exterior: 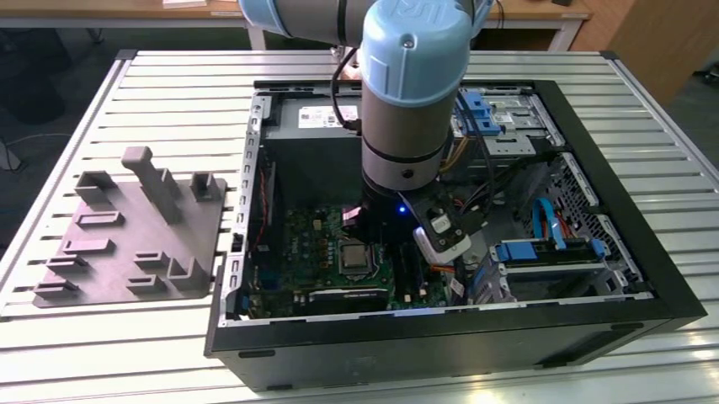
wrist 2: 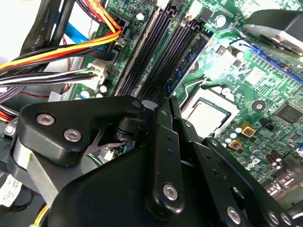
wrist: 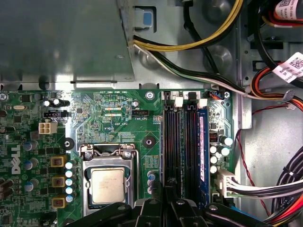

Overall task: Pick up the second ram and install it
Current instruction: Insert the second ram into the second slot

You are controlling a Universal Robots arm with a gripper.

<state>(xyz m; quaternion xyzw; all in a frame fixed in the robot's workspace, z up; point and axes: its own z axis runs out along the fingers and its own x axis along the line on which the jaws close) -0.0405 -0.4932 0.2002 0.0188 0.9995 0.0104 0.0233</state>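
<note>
My gripper (wrist 2: 160, 101) (wrist: 171, 201) hangs low inside the open computer case (exterior: 450, 341), just above the row of black memory slots (wrist: 180, 142) on the green motherboard (exterior: 315, 244). Its black fingers (wrist 2: 163, 142) are pressed together and I see nothing between them. One long dark blue ram strip (wrist: 202, 146) (wrist 2: 189, 64) stands seated in the outermost slot, beside the cables. I cannot tell whether this is the second ram. The second wrist view shows another blue strip in the slot on the processor's side.
The processor socket (wrist: 108, 182) (wrist 2: 210, 113) lies beside the slots. Bundles of coloured cables (wrist: 270, 189) (wrist 2: 52, 61) crowd the slots' other side. The grey power-supply box (wrist: 61, 38) fills the case's far end. A grey fixture plate (exterior: 124, 244) rests on the slatted table at the exterior view's left.
</note>
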